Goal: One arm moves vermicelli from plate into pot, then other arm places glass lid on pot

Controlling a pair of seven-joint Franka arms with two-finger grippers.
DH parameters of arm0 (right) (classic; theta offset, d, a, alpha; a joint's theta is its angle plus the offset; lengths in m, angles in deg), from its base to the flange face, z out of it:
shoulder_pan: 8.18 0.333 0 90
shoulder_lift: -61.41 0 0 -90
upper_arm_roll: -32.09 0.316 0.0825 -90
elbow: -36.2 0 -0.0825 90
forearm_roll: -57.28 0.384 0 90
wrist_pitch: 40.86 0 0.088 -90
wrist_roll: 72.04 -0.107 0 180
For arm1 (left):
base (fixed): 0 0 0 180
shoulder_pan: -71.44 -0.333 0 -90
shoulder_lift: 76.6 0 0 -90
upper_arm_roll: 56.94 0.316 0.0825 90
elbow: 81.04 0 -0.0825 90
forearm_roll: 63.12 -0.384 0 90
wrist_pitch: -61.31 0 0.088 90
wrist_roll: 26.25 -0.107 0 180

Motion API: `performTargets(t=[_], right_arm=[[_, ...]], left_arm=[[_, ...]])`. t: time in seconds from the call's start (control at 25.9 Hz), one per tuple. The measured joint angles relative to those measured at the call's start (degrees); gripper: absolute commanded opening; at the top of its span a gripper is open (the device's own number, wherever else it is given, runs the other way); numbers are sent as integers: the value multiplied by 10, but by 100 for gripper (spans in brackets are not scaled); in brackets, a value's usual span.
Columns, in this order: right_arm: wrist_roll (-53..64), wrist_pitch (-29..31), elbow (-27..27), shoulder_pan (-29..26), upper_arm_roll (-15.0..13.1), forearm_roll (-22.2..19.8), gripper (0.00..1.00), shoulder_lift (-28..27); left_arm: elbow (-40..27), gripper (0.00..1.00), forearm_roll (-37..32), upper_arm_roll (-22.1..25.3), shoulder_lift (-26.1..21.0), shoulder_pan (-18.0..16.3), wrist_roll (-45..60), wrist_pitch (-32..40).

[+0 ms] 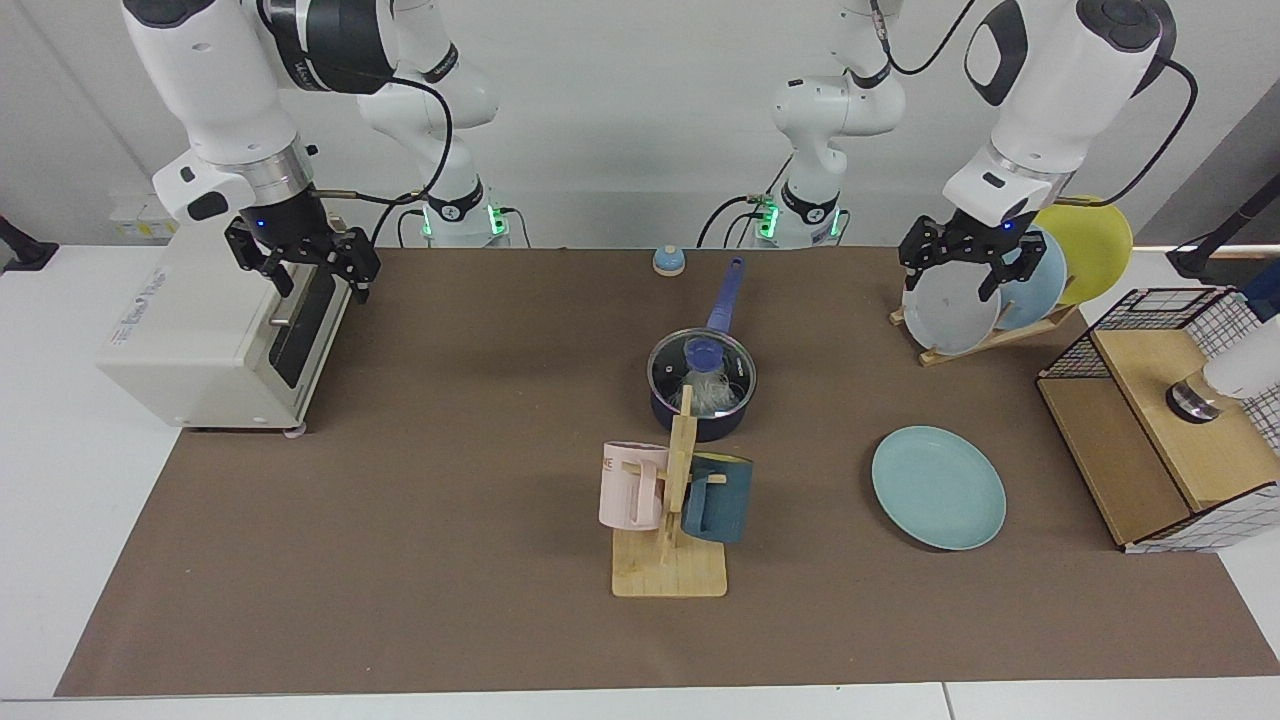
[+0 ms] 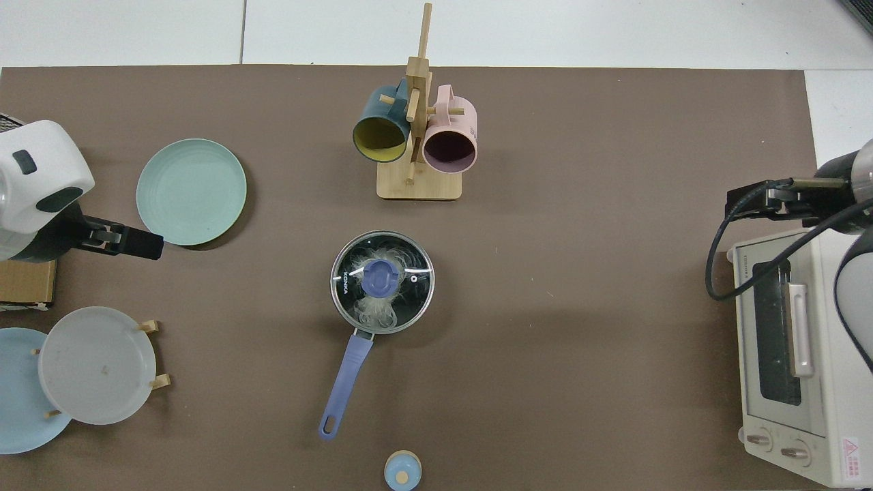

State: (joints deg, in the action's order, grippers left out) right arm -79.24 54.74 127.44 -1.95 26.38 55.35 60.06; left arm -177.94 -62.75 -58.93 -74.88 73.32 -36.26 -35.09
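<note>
You see the pot (image 1: pixel 701 393) at the centre of the bench (image 1: pixel 450 560), its glass lid (image 2: pixel 382 281) seated on the rim and the vermicelli (image 2: pixel 379 300) tangled inside beneath the glass. The pot's long handle (image 2: pixel 343 387) points toward the lower edge of the top view. The teal plate (image 1: pixel 938 487) lies bare at lower right of the facing view, well apart from the pot.

The right hand (image 1: pixel 304 262) hangs at upper left of the facing view, above the toaster oven (image 1: pixel 215 335), fingers spread and holding nothing. The left hand (image 1: pixel 968 263) hovers at upper right, just in front of the grey plate (image 1: pixel 948 310) in the wooden rack (image 1: pixel 985 338), fingers likewise spread and empty.

A mug stand (image 1: pixel 672 540) with a pink mug (image 1: pixel 632 485) and a navy mug (image 1: pixel 717 497) stands just in front of the pot.
</note>
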Motion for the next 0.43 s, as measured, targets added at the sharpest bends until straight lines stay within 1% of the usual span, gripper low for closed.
performTargets(t=[0.08,0.12,0.23,0.31,0.43], right_arm=[[0,0,-3,-11,22,0,99,0],[0,-1,-4,-23,40,0,99,0],[-1,-3,-7,-51,79,-1,99,0],[-1,-3,-7,-65,96,-2,99,0],[-1,-4,-7,-73,104,-2,99,0]], left_arm=[[0,100,0,0,0,0,0,0],[0,100,0,0,0,0,0,0],[0,100,0,0,0,0,0,0],[0,100,0,0,0,0,0,0],[0,100,0,0,0,0,0,0]])
